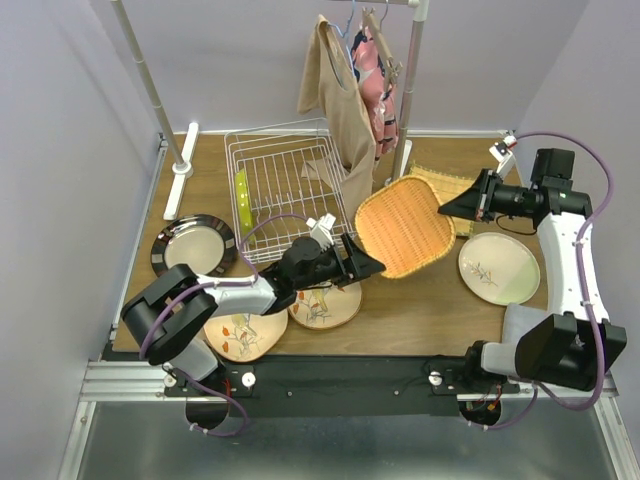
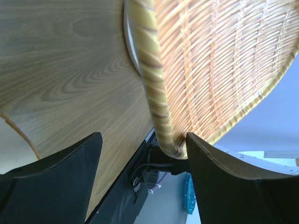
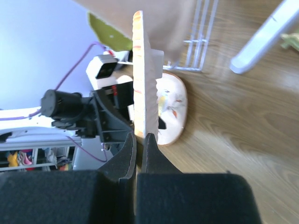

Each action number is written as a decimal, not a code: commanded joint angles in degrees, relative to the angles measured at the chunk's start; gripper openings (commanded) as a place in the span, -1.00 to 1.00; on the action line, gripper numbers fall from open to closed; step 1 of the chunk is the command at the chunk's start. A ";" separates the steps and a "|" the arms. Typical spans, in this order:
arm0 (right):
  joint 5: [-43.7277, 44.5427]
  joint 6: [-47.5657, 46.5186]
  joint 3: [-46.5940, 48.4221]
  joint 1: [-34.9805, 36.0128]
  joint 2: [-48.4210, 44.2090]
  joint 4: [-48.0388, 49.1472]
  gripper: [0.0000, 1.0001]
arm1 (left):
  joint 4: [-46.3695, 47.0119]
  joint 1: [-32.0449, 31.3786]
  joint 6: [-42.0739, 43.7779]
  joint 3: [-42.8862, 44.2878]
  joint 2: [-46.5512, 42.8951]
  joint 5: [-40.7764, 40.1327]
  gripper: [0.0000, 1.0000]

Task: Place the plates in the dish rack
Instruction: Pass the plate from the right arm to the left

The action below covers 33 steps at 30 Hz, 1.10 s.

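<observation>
Evidently a hand-over is taking place: the orange woven-look rounded-square plate (image 1: 405, 225) is hanging tilted above the wooden table (image 1: 430, 315), between the two arms. The right gripper (image 1: 465, 205) is pinching the plate's right-hand rim, its jaws pressed together on the thin edge, which the right wrist view is showing edge-on. The left gripper (image 1: 368, 262) is reaching for the opposite rim with its jaws spread wide. In the left wrist view the plaited rim is running down between the two black fingers, close to one of them, though I cannot tell whether it is touching. So the left arm is not gripping yet.

The white wire dish rack (image 1: 290, 150) is standing just left of the plate, beyond the left arm, and a lime dotted plate (image 1: 242, 200) is standing upright in it near its left side.

As I judge it, the next move is calling for the left jaws to close firmly on the rim before the right ones let go. The plate then wants swinging leftward, kept on edge, and lowering between free prongs. A beige garment (image 1: 335, 90) is hanging over the rack's far right corner and may be getting in the way.
</observation>
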 commanded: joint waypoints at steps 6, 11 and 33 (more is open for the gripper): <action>-10.99 3.69 1.15 -0.26 -5.08 -3.26 -0.99 | 6.42 1.72 -0.17 1.31 -3.43 -3.35 0.62; -12.13 2.90 -1.14 -0.26 -5.70 -3.35 -0.99 | 8.61 2.77 -0.60 0.70 -6.25 -2.91 0.55; -9.94 -8.25 -7.12 -0.17 -10.44 -3.00 -0.62 | 0.72 4.18 9.22 1.14 -18.81 -1.94 -1.00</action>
